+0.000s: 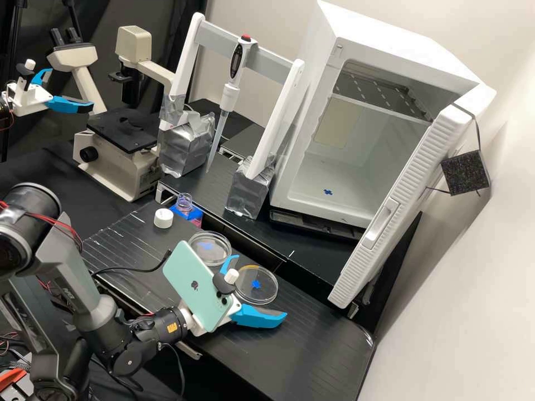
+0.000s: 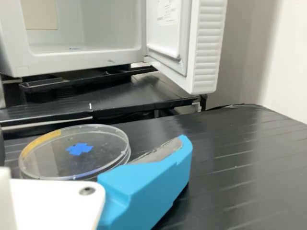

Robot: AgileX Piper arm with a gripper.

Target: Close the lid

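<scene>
High view: showing the gripper (image 1: 261,285) spread wide, gripping nothing, just beside the yellow-edged dish (image 1: 264,288). Bearing a pale green phone (image 1: 196,287) on the wrist. In wrist view, angling one blue finger (image 2: 153,184) close by the same dish, leaving contact unclear. Lying flat on the black bench (image 1: 312,356), probably serving as the lid. Seeing a second clear dish (image 1: 209,250) near it, a little farther in.

Judging the step as taking up the lid: wanting a low, level approach, centring on the rim before squeezing. Pressing lightly, against cracking or springing thin plastic. Afterwards, probably needing a straight lift, a level carry and a square lowering over the second dish, releasing only once seated evenly. Risking a tilt by catching one edge first.

Looking beyond, finding a white cap (image 1: 163,218) beside an uncapped bottle (image 1: 184,203), not ruling out that pair. Ending at a white cabinet (image 1: 305,192), standing open.
</scene>
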